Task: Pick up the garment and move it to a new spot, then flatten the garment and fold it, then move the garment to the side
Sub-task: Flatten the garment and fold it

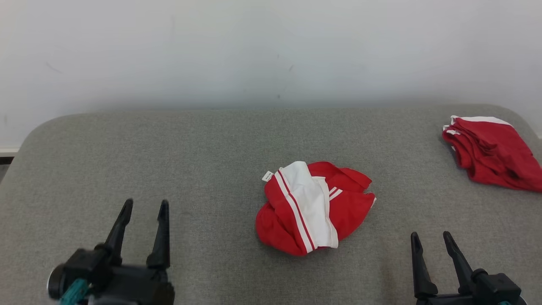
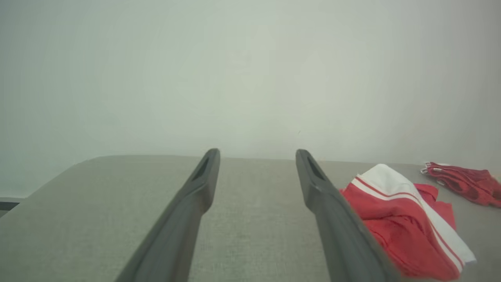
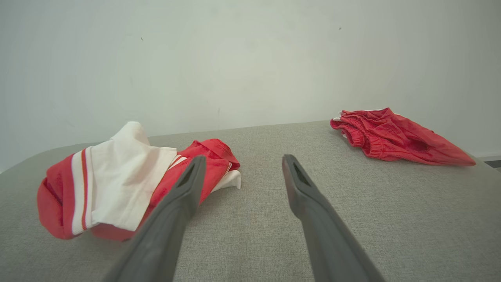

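Observation:
A crumpled red garment (image 1: 313, 207) with a white panel and white stripes lies bunched at the middle of the grey surface; it also shows at the right in the left wrist view (image 2: 407, 223) and at the left in the right wrist view (image 3: 117, 180). My left gripper (image 1: 145, 204) is at the lower left, open and holding nothing, well to the garment's left. At the lower right my right gripper (image 1: 431, 235) is open too, apart from the garment. Bare grey cloth shows between each gripper's fingers (image 2: 203, 184) (image 3: 301, 188).
A second red garment (image 1: 493, 152) lies folded in a heap at the far right of the grey padded surface (image 1: 169, 161), near its rounded corner; it is seen too in the right wrist view (image 3: 395, 137). A pale wall (image 1: 271, 51) stands right behind the surface.

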{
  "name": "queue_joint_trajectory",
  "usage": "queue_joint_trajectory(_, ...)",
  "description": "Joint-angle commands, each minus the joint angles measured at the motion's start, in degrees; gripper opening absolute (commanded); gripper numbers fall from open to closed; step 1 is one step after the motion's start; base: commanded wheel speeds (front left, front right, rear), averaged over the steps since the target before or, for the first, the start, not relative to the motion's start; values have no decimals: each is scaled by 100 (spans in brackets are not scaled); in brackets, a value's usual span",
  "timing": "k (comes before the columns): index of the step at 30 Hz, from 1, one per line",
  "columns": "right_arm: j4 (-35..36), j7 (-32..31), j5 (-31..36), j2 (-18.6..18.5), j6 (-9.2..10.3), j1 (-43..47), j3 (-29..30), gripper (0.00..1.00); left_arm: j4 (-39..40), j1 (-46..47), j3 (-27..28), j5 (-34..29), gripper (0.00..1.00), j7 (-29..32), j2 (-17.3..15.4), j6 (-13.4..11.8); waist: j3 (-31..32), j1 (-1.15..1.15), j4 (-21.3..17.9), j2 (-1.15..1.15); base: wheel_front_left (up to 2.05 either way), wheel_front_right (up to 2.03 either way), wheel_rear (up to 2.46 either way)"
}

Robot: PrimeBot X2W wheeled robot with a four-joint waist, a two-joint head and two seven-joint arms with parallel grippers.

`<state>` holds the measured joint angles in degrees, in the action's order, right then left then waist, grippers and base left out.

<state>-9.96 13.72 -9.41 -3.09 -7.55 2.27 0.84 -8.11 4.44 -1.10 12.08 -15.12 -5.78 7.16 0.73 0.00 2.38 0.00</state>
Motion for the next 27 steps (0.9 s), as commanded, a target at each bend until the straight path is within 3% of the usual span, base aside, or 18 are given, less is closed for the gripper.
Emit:
queue_joint_trajectory(1,-14,36,-3,0,16,-47,-20,100,-17,271,-104,-74,100,0,25,31,-69,0,-74,0,0,0,0)
queue_joint_trajectory(13,-178,102,-63,17,15,-387,-71,100,-969,2373,-1774,447,100,198,-83,23,-626,0,-671,0,0,0,0)
queue_joint_trajectory(24,-273,147,-151,22,15,-593,-97,100,-2042,2571,-3187,947,100,930,-436,22,-929,0,-1140,0,0,0,0)
queue_joint_trajectory(25,-268,148,-157,22,15,-600,-96,100,-2095,2586,-3239,994,85,958,-461,22,-948,0,-1172,0,0,0,0)
queue_joint_trajectory(26,-264,147,-161,23,15,-618,-95,100,-2159,2617,-3319,1029,0,986,-496,22,-964,0,-1201,0,0,0,0)
queue_joint_trajectory(27,-251,147,-157,23,15,-642,-100,100,-2229,2644,-3375,1070,0,1005,-529,22,-977,0,-1231,0,0,0,0)
